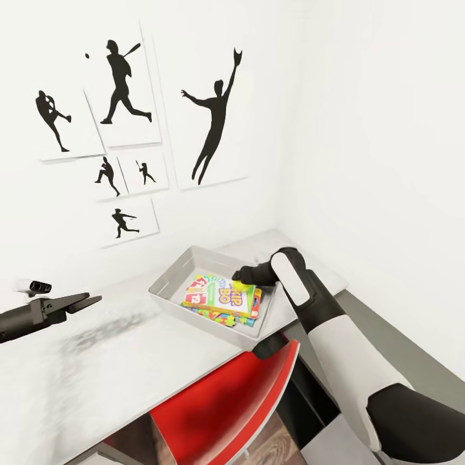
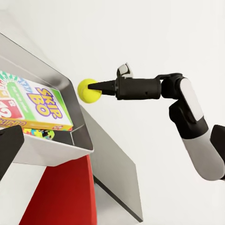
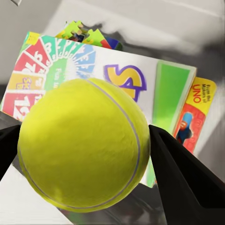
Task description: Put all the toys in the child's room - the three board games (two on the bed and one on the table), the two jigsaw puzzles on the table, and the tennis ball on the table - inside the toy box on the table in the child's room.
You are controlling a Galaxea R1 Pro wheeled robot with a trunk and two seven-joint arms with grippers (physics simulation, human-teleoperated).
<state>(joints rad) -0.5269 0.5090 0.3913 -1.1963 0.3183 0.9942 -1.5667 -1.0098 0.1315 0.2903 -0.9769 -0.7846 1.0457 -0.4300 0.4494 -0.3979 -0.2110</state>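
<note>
Right hand clamped on the tennis ball, one dark finger pressing each side of it, as the right wrist view shows close up. In the left wrist view the ball hangs in the air just beyond the rim of the toy box, above the level of that rim and touching nothing but the fingers. In the head view the right hand reaches over the right-hand edge of the toy box, which stands on the table near the corner of the room.

Contents of the box: a green-bordered board game lettered "SKIP-BO" lies on top; a second, yellow-edged game box shows at one side beneath it; bright jigsaw puzzle pieces show under its edges. How many flat items lie in the stack cannot be told.

Left hand held above the bare near part of the table, well apart from the box, its fingers wide apart and empty.

Step in hand, as judged: delivery of the ball into the box, seemingly among the last items. The next move calls for bringing the ball fully over the box interior, lowering it toward the top game, and parting the fingers low, since a ball released high may bounce or roll over the shallow flared side.

A red chair stands at the table's front edge.
</note>
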